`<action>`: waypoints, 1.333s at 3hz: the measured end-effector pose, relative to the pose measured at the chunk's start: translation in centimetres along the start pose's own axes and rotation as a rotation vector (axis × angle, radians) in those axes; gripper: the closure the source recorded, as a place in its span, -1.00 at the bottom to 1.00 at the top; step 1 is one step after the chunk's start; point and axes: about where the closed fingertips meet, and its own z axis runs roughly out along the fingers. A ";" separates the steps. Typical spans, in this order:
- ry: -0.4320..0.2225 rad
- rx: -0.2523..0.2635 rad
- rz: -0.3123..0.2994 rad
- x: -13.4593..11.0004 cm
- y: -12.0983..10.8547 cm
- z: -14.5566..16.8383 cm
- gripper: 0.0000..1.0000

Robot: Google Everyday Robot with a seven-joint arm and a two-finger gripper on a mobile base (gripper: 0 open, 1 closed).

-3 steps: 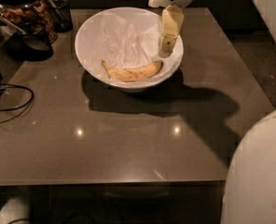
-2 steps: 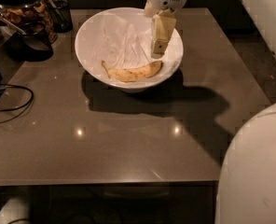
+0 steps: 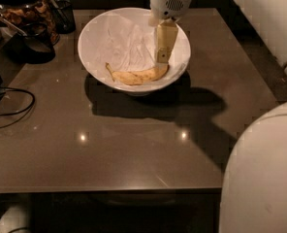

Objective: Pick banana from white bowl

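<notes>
moved: tool point(image 3: 162, 56) shifts left, deeper into white bowl point(image 3: 96, 52) | hangs vertical over banana's point(image 3: 136, 75) right end (clearing the flared wall) | open or closed: cannot tell

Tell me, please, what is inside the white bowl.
The white bowl holds a banana on crinkled white paper; the gripper reaches in at its right end. The paper hides the bowl's bottom.

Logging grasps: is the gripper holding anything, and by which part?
Cannot be told: the gripper is down at the right end of the banana, which lies in the white bowl.
</notes>
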 end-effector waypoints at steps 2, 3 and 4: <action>0.026 -0.037 -0.031 -0.2 0.1 2.6 -0.64; 0.038 -0.051 -0.046 -0.3 0.2 3.7 -0.58; 0.045 -0.067 -0.063 -0.5 0.4 5.0 -0.52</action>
